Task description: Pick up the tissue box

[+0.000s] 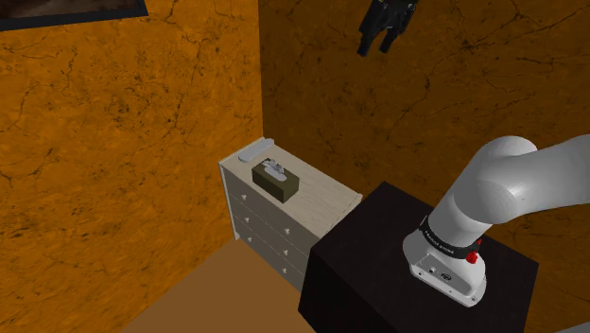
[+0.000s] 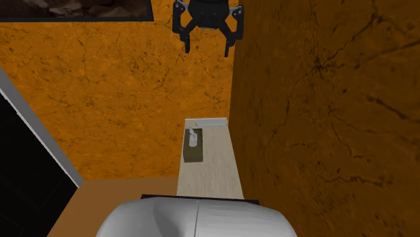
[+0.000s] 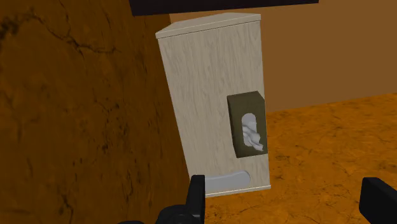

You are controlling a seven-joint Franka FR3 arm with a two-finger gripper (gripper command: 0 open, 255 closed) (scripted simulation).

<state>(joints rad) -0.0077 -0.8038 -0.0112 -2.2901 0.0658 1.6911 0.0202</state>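
Located gripper [image 1: 375, 43] high against the orange wall, well above the dresser [image 1: 326, 199] — jaws spread wide, clasping nothing. Found tissue box [image 1: 276, 178], olive-brown with white tissue poking from its slot, lying flat on the pale wood top toward the wall end — at seven o'clock from the gripper in the shoulder view, six o'clock in the second exterior view. Noted flat white item [image 1: 255, 148] just beyond the box, nearer the corner.
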